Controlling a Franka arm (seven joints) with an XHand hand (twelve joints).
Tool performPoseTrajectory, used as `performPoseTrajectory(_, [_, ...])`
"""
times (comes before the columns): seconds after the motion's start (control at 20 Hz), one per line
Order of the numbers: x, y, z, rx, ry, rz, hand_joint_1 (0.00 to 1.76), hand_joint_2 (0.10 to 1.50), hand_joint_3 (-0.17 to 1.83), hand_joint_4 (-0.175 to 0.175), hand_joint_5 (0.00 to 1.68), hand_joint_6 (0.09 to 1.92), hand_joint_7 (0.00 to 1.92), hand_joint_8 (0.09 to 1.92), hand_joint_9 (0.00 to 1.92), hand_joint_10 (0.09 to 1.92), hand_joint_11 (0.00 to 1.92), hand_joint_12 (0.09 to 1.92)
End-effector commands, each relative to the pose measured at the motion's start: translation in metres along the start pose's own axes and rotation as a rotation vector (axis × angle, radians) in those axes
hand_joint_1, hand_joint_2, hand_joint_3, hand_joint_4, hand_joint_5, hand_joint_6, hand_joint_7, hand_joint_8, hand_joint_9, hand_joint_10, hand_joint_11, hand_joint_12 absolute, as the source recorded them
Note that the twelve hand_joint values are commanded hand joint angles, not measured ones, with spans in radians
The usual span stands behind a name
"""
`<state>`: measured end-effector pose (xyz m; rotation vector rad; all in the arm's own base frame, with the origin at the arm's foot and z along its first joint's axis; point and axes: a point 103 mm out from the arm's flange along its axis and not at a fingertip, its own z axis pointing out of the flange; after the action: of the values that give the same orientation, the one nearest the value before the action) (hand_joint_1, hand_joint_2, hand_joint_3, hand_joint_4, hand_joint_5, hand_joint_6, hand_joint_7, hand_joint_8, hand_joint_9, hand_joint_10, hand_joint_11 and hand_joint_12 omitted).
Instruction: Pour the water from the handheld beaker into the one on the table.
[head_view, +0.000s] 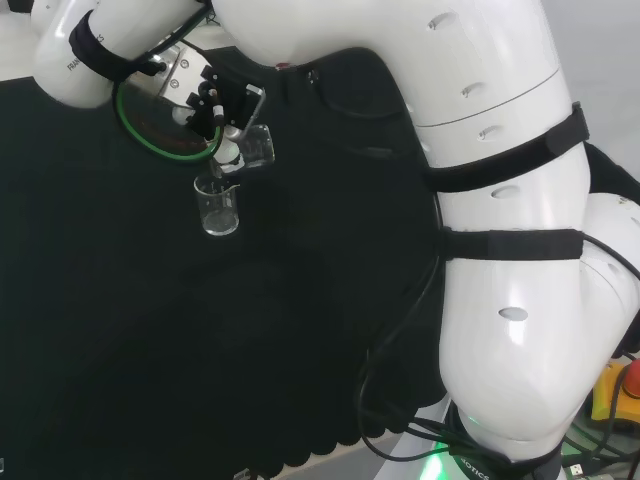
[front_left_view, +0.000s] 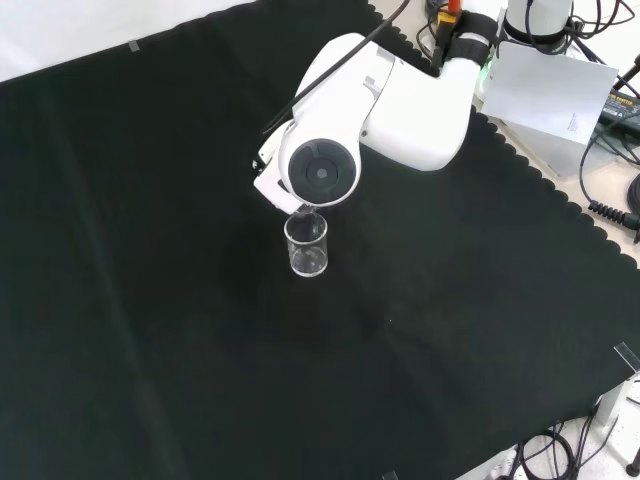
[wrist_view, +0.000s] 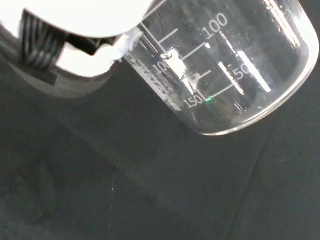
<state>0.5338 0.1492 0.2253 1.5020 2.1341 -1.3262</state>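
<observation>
Tilting over table beaker (head_view: 218, 207), held beaker (head_view: 254, 146) clasped in robot hand (head_view: 212, 108), black cloth (head_view: 120, 330) around.

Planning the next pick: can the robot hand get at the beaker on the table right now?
Probably not: the robot hand is shut on the tilted beaker, poised above the standing beaker. Nothing else crowds it on the cloth.

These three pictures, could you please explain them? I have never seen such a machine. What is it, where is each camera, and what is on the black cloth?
The big white shapes are one robot arm with a hand at its end. One camera looks from behind the arm, one from the front, one sits at the wrist. The hand holds a clear glass beaker, tilted over a second beaker that stands upright on the black cloth. In the wrist view the held beaker is the large glass close to the camera. Whether water is flowing, I cannot tell.
</observation>
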Motion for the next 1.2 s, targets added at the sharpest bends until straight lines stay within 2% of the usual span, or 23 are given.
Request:
performPoseTrajectory(0.05, [0.0014,0.0002,-0.001,0.005,-0.004,0.0,1.18,0.72,0.55,-0.054,1.27,0.63,1.71,0.09,1.68,0.22,1.4,0.66])
performPoseTrajectory(1.2, [0.0023,-0.0004,-0.0015,0.014,-0.019,-0.002,1.18,0.72,0.55,-0.056,1.27,0.63,1.71,0.09,1.68,0.24,1.4,0.66])
